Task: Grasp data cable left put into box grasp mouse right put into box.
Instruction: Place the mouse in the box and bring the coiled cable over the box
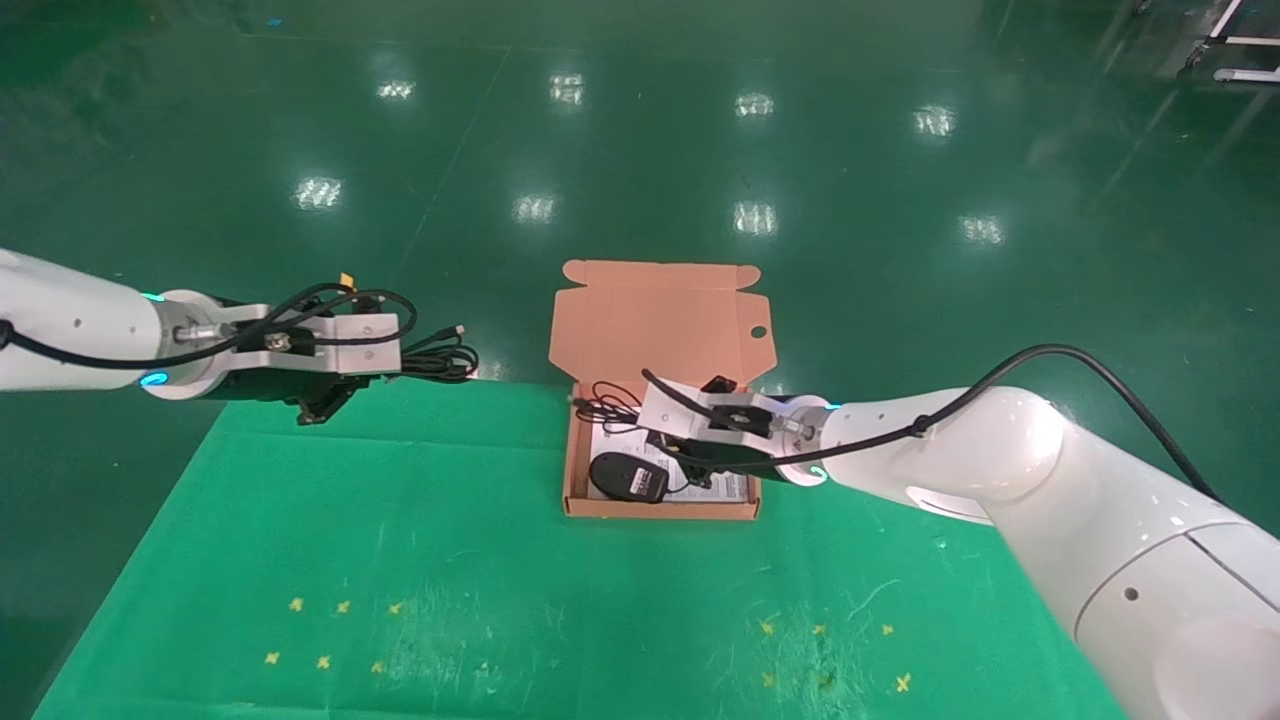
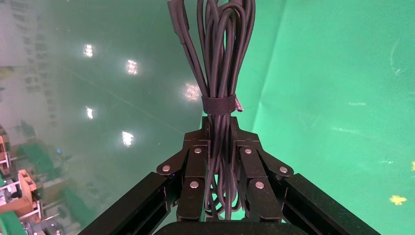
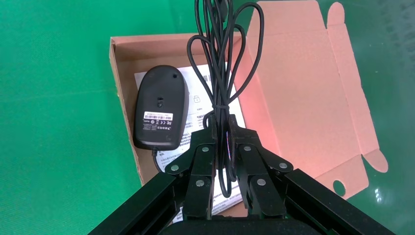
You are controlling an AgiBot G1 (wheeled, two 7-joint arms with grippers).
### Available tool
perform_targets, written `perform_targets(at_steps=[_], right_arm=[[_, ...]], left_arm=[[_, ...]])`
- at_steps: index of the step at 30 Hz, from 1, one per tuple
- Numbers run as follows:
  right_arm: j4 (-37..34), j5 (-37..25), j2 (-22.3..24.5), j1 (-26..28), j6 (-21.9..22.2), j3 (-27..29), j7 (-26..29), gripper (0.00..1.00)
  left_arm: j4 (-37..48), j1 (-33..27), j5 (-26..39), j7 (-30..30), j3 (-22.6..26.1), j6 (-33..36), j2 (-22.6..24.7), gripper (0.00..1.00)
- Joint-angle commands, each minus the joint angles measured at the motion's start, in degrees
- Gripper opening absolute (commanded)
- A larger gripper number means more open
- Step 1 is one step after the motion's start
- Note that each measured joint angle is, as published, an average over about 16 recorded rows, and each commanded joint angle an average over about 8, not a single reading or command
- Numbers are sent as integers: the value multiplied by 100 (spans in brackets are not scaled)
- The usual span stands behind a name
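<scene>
The right gripper (image 3: 222, 147) pinches the mouse's cord (image 3: 220, 63) so the mouse (image 1: 628, 477) lies underside-up in the box (image 1: 575, 470). The left gripper (image 2: 221, 147), clamped on the data cable (image 2: 220, 58), waits aside

Our right gripper (image 1: 668, 445), the black oval mouse (image 1: 628, 476) and its thin cord (image 1: 607, 405) crowd the shallow salmon-orange cardboard box (image 1: 660, 509); the green cloth (image 1: 400, 560) around it lies open for passing.

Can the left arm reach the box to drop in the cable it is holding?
Probably yes: the left end effector, shut on the data cable, hangs left of the box, but the right end effector over the box may crowd it.
</scene>
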Motion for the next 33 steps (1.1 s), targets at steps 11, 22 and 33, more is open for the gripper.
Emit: perform_targets(at_steps=[11, 22, 33], right_arm=[[203, 56, 202, -35, 23, -191, 166, 100], [323, 127, 670, 49, 22, -109, 330, 100], [917, 93, 1565, 209, -50, -35, 562, 100]], left_arm=[[280, 128, -267, 273, -7, -209, 282, 0], [1351, 255, -683, 1182, 36, -742, 1113, 0], [2924, 313, -1343, 2515, -96, -1562, 2117, 0]])
